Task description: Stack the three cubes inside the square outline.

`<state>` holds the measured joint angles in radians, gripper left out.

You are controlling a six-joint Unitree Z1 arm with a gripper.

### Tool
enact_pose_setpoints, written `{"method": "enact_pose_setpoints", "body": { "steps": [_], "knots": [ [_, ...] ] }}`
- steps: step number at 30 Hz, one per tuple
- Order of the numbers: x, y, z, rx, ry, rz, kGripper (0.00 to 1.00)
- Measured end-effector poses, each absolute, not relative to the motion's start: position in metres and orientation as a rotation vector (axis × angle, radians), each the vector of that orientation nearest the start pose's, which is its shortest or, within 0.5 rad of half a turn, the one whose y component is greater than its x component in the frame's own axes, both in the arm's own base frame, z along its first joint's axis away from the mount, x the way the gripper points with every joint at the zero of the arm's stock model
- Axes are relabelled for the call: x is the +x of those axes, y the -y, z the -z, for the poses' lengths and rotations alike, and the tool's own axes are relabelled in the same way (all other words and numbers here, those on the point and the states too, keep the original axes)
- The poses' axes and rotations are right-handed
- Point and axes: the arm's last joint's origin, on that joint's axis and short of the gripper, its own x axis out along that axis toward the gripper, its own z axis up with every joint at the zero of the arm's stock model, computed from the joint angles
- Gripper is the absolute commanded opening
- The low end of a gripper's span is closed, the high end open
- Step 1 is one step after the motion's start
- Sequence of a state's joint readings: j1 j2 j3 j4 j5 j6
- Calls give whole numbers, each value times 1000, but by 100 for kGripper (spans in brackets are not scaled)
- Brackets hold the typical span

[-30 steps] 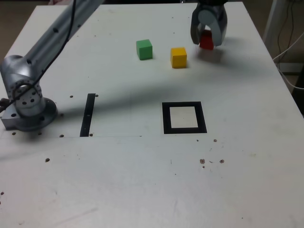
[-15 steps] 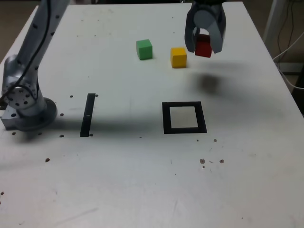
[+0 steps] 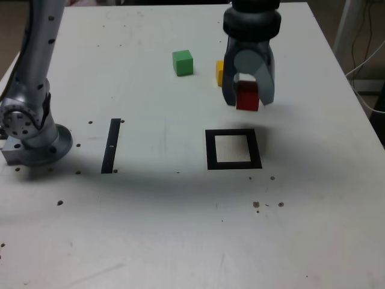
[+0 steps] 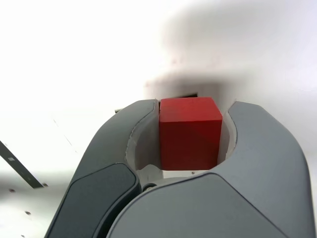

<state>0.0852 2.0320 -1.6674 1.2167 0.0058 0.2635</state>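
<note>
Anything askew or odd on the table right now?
Nothing stands out. The claw grips the red cube squarely above the table; the green cube and yellow cube sit flat, and the square outline is unoccupied.

Silver-grey arm (image 3: pixel 36 54), round bolted base (image 3: pixel 33 141); dark grey curved fingers (image 4: pixel 104 163)

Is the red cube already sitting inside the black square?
No, the red cube is clamped in the gripper above the table, and the square outline has nothing in it.
</note>
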Motion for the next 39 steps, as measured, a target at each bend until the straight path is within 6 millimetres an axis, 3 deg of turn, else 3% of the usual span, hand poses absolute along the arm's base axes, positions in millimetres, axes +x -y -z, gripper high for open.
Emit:
{"method": "enact_pose_setpoints", "body": {
  "steps": [10,30,32,37,39],
  "knots": [
    [367,-9,-250,83,-1571,115,39],
    [346,16,-228,70,-1596,112,40],
    [346,17,-227,71,-1594,113,50],
    [345,17,-225,71,-1598,114,90],
    [344,17,-224,72,-1602,114,96]
  ]
}}
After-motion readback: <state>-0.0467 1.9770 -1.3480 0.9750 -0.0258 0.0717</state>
